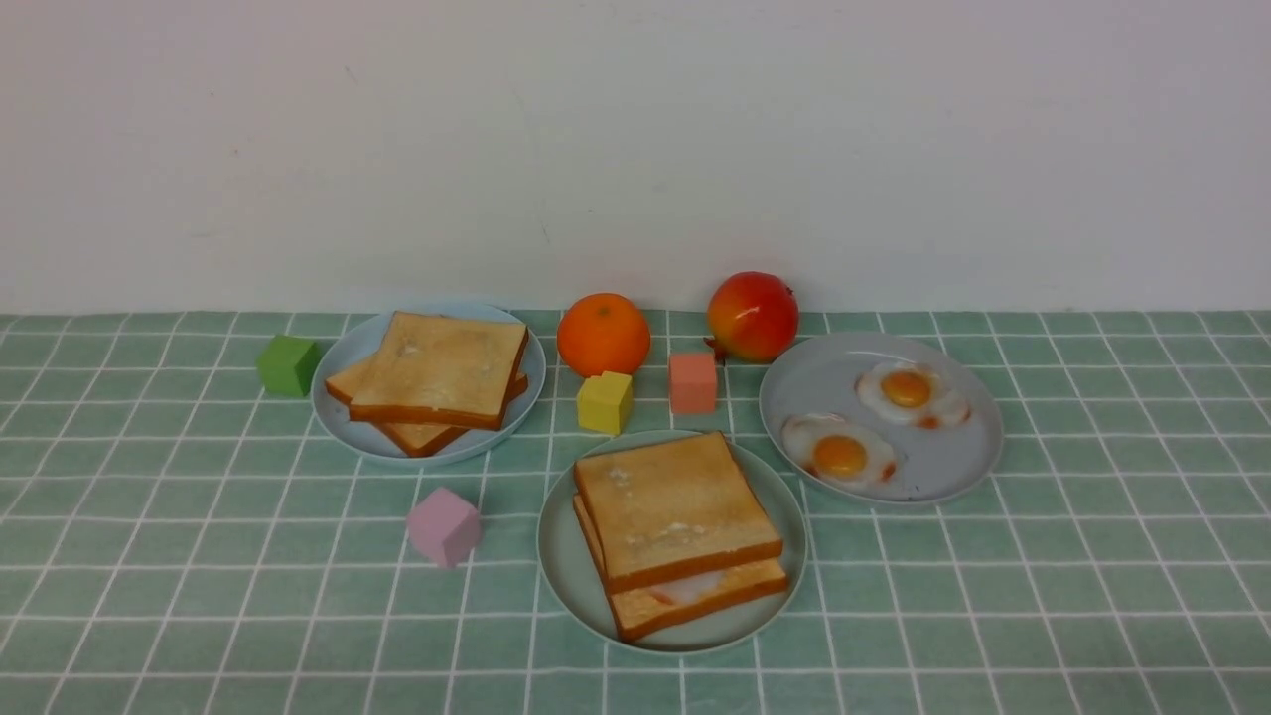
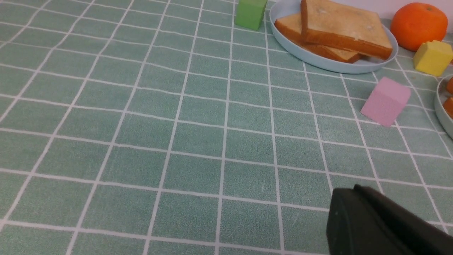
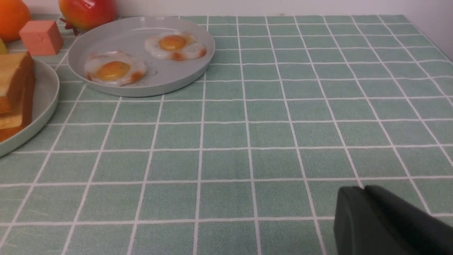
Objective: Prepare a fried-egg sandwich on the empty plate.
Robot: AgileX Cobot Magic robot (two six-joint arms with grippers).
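The fried-egg sandwich (image 1: pixel 685 521) sits on the mint-green plate (image 1: pixel 670 641) near the table's front edge, midway along it, apart from both grippers. The left gripper (image 2: pixel 357 219) is clenched; whether the right gripper (image 3: pixel 368 219) is released or clenched, I cannot tell. Toward the table's back left corner, a pale blue plate (image 1: pixel 343 422) holds stacked toast (image 1: pixel 442 367); toward the back right, a grey plate (image 1: pixel 953 462) holds two fried eggs (image 1: pixel 839 456).
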